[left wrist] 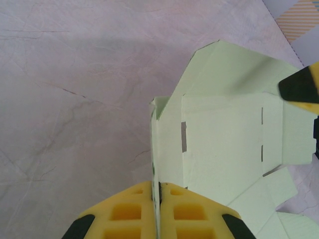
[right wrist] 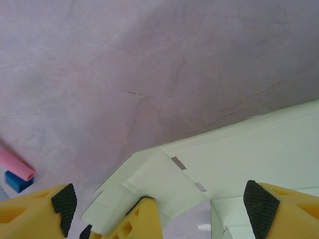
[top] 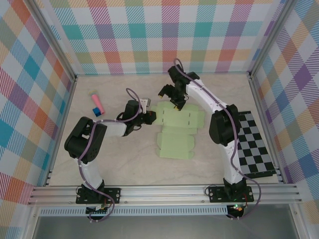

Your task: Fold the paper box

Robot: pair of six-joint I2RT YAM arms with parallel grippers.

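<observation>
The paper box (top: pixel 177 133) is a pale green cut-out sheet with tabs, lying mostly flat at the middle of the table. My left gripper (top: pixel 148 118) is at its left end, shut on a flap that stands on edge between the yellow fingers (left wrist: pixel 134 209). In the left wrist view the sheet (left wrist: pixel 224 144) spreads away to the right. My right gripper (top: pixel 175 102) hovers open over the sheet's far left corner. In the right wrist view its black-padded fingertips (right wrist: pixel 260 201) stand wide apart above the folded corner (right wrist: pixel 164 181), with nothing between them.
A pink-and-blue stick (top: pixel 96 103) lies at the far left of the table. A black-and-white checkered board (top: pixel 254 144) lies at the right. Plaid walls enclose three sides, and an aluminium rail (top: pixel 164 191) runs along the near edge.
</observation>
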